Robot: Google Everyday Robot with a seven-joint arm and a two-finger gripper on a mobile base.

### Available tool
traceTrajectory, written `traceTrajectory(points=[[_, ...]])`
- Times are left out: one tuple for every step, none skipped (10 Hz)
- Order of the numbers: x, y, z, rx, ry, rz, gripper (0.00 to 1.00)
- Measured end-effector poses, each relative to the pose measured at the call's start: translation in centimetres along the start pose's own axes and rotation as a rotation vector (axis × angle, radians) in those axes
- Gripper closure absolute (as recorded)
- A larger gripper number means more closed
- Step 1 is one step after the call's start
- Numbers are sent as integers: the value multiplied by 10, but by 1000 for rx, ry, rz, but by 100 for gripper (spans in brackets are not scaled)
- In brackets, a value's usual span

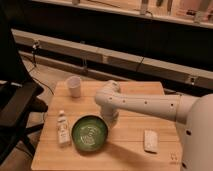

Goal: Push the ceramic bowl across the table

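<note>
The green ceramic bowl (90, 134) sits on the light wooden table (130, 155), left of centre and towards the front edge. My white arm reaches in from the right, bends above the table's middle and points down. My gripper (111, 122) is low over the tabletop, right up against the bowl's right rim. Nothing shows in it.
A small white cup (74, 86) stands at the table's back left. A small white bottle (62, 129) stands just left of the bowl. A flat white packet (150, 140) lies at the front right. A dark office chair (15, 107) is beside the table's left side.
</note>
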Motion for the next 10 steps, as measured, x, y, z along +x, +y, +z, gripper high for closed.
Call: traceTrajectory(points=[[-1,-1,0,0,-1,-7,100],[-2,-1,0,0,-2,-12,100],[-3,-2,0,0,-2,-18,100],[-4,-2,0,0,-2,-23,100],[-5,-3,0,0,-2,-28,100],[-6,-3,0,0,-2,-33,100],[-6,-3,0,0,-2,-36,100],[-7,-4,1,1,-3,-41,100],[-8,-4,1,2,-4,-45,100],[-9,-5,1,3,-4,-51,100]])
